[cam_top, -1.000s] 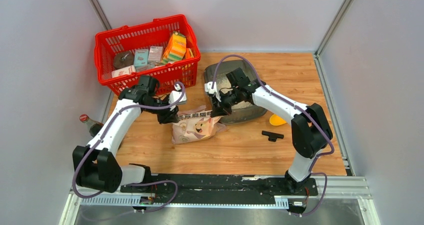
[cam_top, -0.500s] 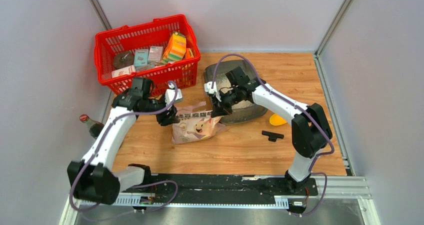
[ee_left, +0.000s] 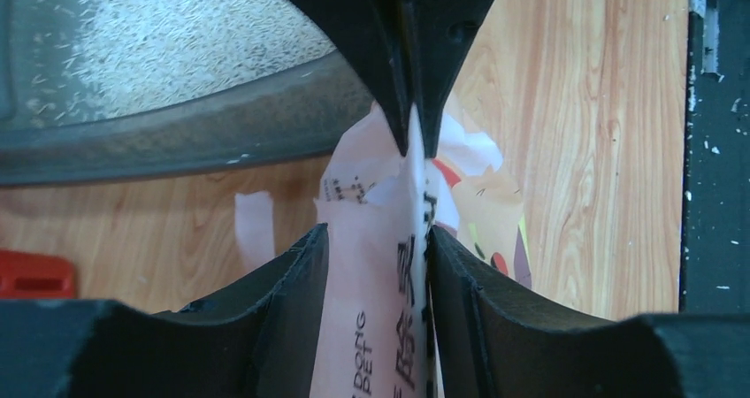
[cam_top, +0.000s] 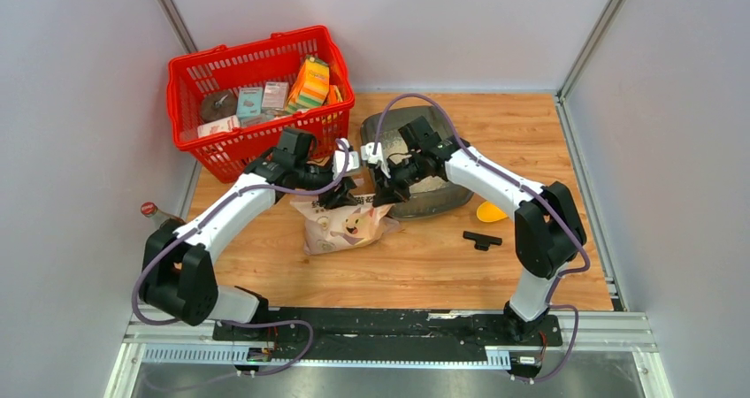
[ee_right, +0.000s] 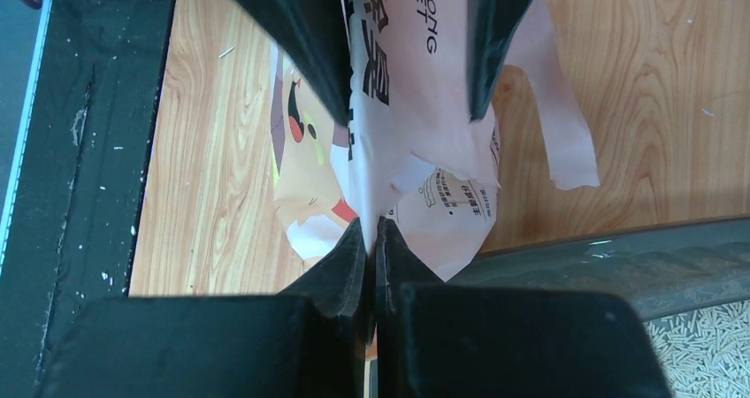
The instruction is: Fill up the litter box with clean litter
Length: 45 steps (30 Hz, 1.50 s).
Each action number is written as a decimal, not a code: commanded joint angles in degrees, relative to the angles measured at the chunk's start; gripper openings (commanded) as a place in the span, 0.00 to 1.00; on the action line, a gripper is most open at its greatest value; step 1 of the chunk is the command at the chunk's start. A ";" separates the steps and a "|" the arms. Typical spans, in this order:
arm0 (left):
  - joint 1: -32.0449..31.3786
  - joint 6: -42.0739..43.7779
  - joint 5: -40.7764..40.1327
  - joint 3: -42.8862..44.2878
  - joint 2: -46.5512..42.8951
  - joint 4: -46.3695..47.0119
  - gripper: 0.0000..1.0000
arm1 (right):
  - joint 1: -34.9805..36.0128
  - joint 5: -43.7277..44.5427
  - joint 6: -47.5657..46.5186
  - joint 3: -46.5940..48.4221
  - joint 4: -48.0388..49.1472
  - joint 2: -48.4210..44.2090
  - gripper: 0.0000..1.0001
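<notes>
I'm taking everything off the litter box (cam_top: 398, 119), which sits toward the back of the wooden table (cam_top: 424, 265), right of centre in my overhead view. Both arms reach in from the near edge and meet at the box's near-left corner.

The red mesh basket (cam_top: 265, 141) stands just left of the box and a little further back, with cartons and packets inside it. The box itself is a shallow dark grey tray with a flared rim.

The paper bag (cam_top: 345, 225), beige with a cartoon cat, lies on the table against the box's near-left rim. Its top edge is lifted toward that rim.

My left gripper (ee_left: 378, 232) is at the bag's top, just left of the box. Its jaws are spread, one finger on each side of the upright paper. I can't tell whether the pads press on it.

My right gripper (ee_right: 373, 230) comes in over the box's near-left rim. Its jaws are pressed together, pinching the bag's top edge at the tips.

A cola bottle (cam_top: 157, 217) stands well to the left of the box, by the table's left edge. A yellow scoop (cam_top: 489, 212) lies just off the box's near-right corner. A small black T-shaped piece (cam_top: 482, 239) lies a little nearer to me than the scoop.

The clean litter (ee_left: 177, 35) is a pale patch of granules on the box's floor, inside the near rim.
</notes>
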 commanded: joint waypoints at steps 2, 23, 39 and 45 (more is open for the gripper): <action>-2.81 -0.92 4.32 3.86 2.96 4.52 0.51 | -1.01 -0.23 2.08 4.11 2.40 0.65 0.00; -5.71 -12.07 3.27 1.92 5.08 10.41 0.00 | -19.55 17.12 -7.99 -6.15 -19.12 -22.96 0.60; -5.71 -15.87 2.83 3.33 6.05 11.20 0.00 | -18.33 37.38 -26.47 -46.33 -6.74 -47.68 0.52; -5.71 -15.87 2.66 3.33 6.22 11.11 0.00 | -18.33 39.49 -26.83 -49.15 -2.18 -47.25 0.44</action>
